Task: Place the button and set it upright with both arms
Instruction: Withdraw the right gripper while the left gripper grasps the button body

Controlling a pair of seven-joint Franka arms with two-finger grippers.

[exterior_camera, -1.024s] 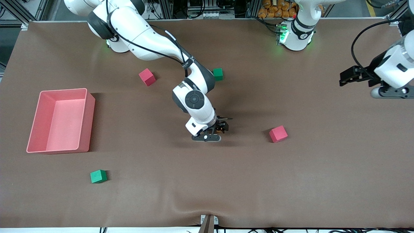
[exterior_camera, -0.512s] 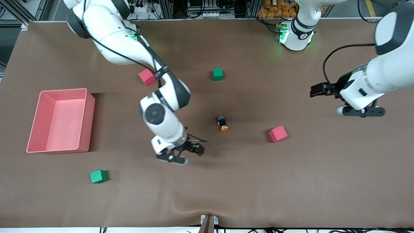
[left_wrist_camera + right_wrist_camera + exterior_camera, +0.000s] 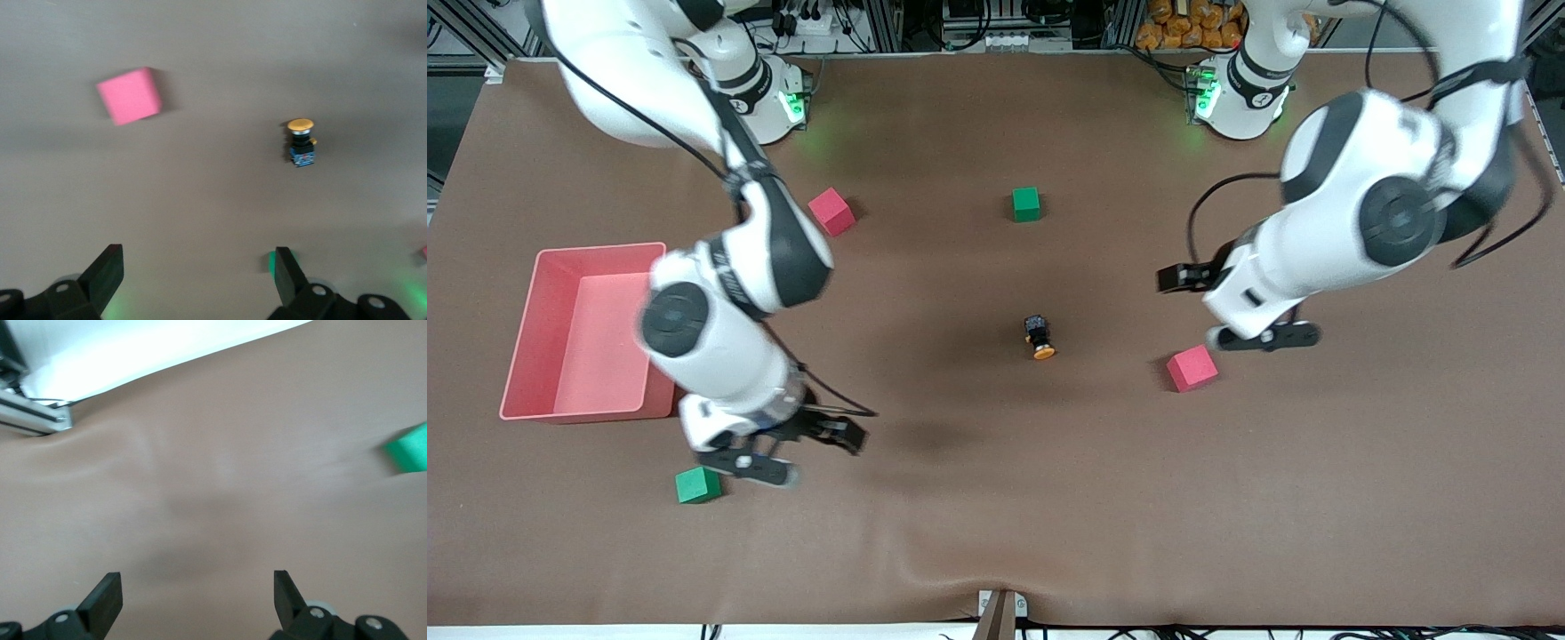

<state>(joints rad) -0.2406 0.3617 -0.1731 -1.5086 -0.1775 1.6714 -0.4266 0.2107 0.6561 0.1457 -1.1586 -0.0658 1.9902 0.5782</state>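
Front: button (image 3: 1039,337) lies on its side mid-table, free of both grippers, orange cap toward the camera. Right gripper (image 3: 760,453) is over bare mat; left gripper (image 3: 1249,333) is above the pink cube (image 3: 1192,368).
Left wrist: fingers (image 3: 103,275) spread, empty.
Right wrist: fingers (image 3: 105,595) spread, empty.

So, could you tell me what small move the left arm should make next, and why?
Probably bring the left tool across from above the pink cube to over the button. The button lies on its side on the mat, orange cap toward the front camera, with nothing touching it. The left tool's fingers are open, and the right tool hangs open over bare mat.
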